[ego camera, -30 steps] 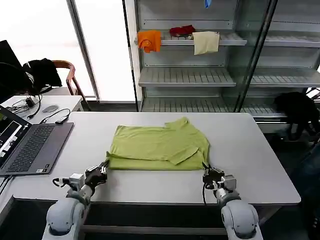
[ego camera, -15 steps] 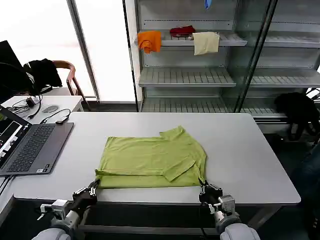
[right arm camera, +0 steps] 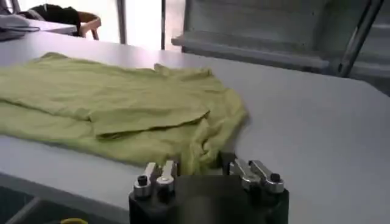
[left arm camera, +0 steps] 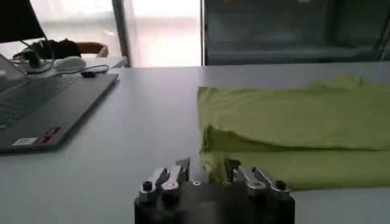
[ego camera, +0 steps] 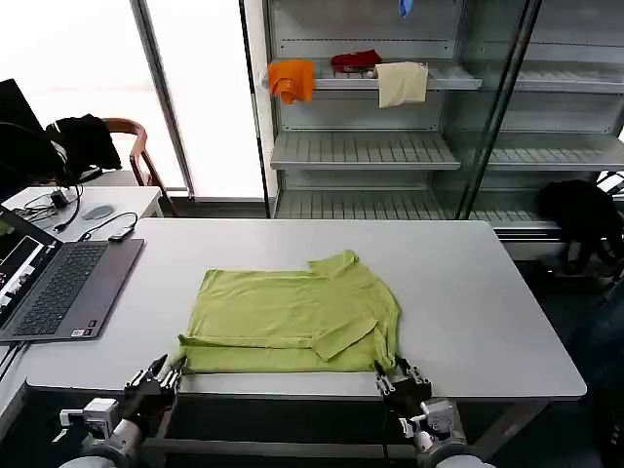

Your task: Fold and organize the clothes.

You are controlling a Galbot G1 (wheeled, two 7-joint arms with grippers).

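Left gripper (ego camera: 166, 372) and right gripper (ego camera: 392, 375) both gape, low and level.

Both arms are cut off by the head view's lower edge.

Bare table (ego camera: 487, 292) flanks the T-shirt (ego camera: 292, 317); a laptop (ego camera: 58, 288) crowds the left edge.

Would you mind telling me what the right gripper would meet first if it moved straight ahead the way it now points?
Most likely the near right corner of the T-shirt: the right gripper points at its bunched hem directly ahead, apparently almost touching.
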